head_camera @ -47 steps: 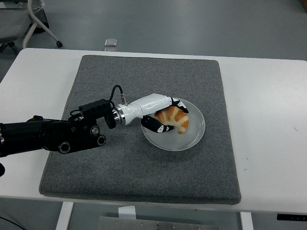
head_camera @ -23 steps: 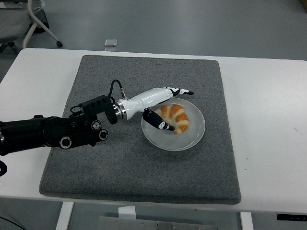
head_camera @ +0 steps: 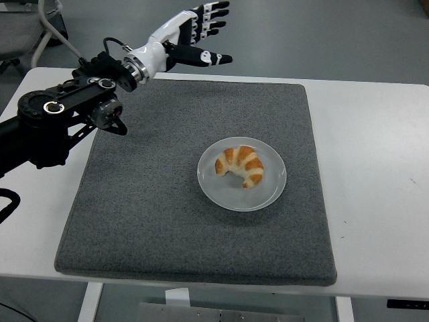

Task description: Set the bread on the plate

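The golden-brown croissant-shaped bread (head_camera: 241,166) lies on the round translucent white plate (head_camera: 271,192), which sits on the grey felt mat (head_camera: 147,201). The white-and-black left hand (head_camera: 192,33) hovers over the mat's far left edge, fingers spread, holding nothing.

bread (head_camera: 241,166) on plate (head_camera: 271,193); plate on mat (head_camera: 147,194), right of centre

A white table (head_camera: 375,134) carries a grey mat (head_camera: 167,221) over most of its middle. On the mat, toward three o'clock of centre, sits a pale plate (head_camera: 271,191).
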Robot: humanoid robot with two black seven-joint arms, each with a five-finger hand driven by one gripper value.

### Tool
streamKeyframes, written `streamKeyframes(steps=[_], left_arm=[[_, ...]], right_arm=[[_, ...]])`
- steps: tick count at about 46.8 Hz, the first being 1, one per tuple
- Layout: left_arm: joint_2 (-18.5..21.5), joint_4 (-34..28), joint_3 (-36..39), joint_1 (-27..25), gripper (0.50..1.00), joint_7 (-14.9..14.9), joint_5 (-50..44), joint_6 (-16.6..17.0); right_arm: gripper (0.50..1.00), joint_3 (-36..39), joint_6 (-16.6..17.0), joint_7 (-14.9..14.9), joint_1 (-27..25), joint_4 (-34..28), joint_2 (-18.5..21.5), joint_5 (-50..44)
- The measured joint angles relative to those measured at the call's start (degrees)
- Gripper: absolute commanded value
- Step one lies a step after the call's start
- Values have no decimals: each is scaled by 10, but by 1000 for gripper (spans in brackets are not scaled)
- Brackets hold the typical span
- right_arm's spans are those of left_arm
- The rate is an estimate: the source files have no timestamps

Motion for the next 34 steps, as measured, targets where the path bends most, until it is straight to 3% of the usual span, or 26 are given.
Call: streamKeyframes(steps=[9, 14, 34], left_arm=[[14, 101, -22, 4, 990, 6, -138, -100], [11, 151, -21, 13, 990, 16, -194, -137], [5, 172, -24, 44, 990, 12, -209, -142]], right_arm=[[930, -1, -1, 0, 0, -1, 0, 0], [930, -1, -1, 0, 0, -3, 0, 0], [930, -1, -1, 0, 0, -4, 0, 1]])
